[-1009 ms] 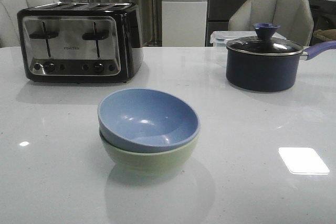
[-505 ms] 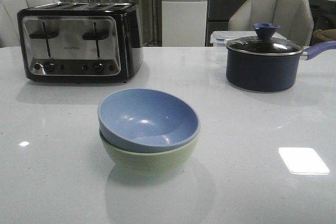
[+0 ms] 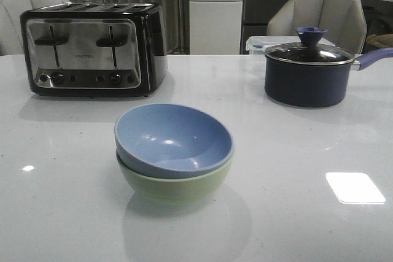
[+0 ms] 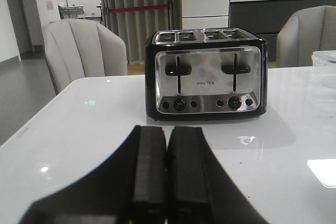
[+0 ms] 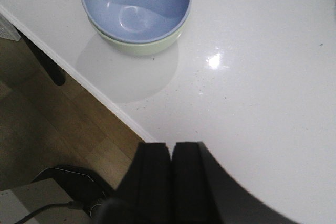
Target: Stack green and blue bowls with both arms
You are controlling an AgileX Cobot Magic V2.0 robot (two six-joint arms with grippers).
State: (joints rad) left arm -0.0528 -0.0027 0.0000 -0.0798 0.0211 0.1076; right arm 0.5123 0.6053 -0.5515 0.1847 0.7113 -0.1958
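The pale blue bowl [image 3: 174, 139] sits nested inside the pale green bowl [image 3: 175, 187] on the white table, a little left of centre in the front view. The stack also shows in the right wrist view, blue bowl [image 5: 135, 4] in green bowl [image 5: 142, 45], near the table's front edge. My left gripper [image 4: 167, 135] is shut and empty, well above the table, facing the toaster. My right gripper [image 5: 171, 148] is shut and empty, held above the table's front edge, well apart from the bowls. Neither gripper shows in the front view.
A black and chrome toaster [image 3: 92, 50] stands at the back left, also in the left wrist view [image 4: 207, 74]. A dark navy lidded saucepan [image 3: 310, 72] stands at the back right, with a clear box [image 3: 258, 44] behind it. Chairs stand beyond the table. The table edge [image 5: 79, 77] borders wooden floor.
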